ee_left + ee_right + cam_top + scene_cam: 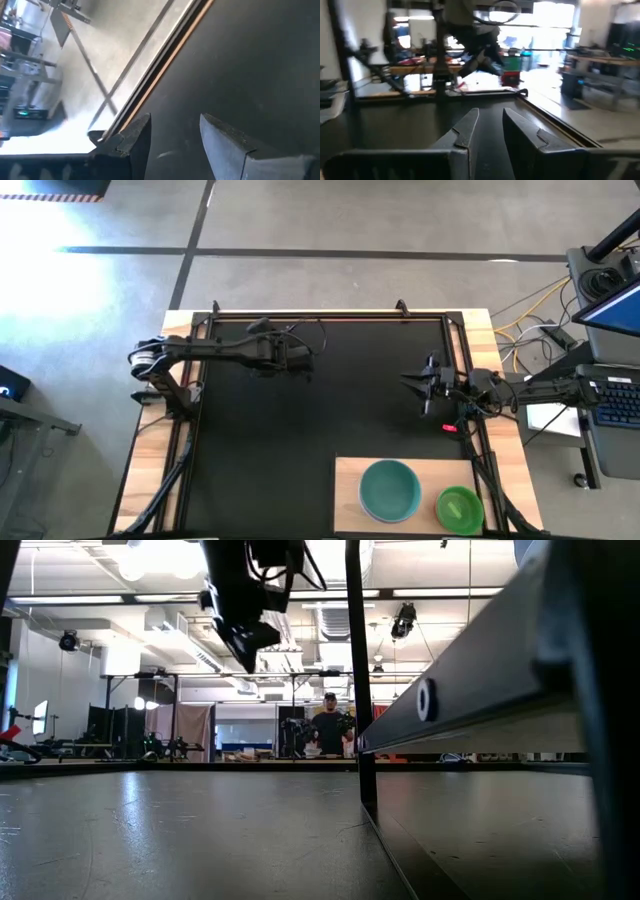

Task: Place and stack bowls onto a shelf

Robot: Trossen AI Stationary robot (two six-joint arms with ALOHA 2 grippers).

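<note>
The shelf [350,480], a pale wooden board, lies at the mat's near right corner. On it sit a larger teal-green bowl [390,490] and, to its right, a smaller light green bowl [460,508], both rim up. Whether other bowls are nested in them I cannot tell. My left gripper [305,365] [175,120] hangs open above the far middle of the mat, slanting down, with nothing between its fingers; it also shows from above in the low view [245,640]. My right gripper [412,385] [491,112] is drawn back at the mat's right edge, pointing level toward the left, open and empty.
A large black mat [300,440] covers the table inside a dark metal frame [330,313]. Cables, a laptop and other gear [610,330] crowd the right side beyond the table. A person [328,725] stands far off in the room behind.
</note>
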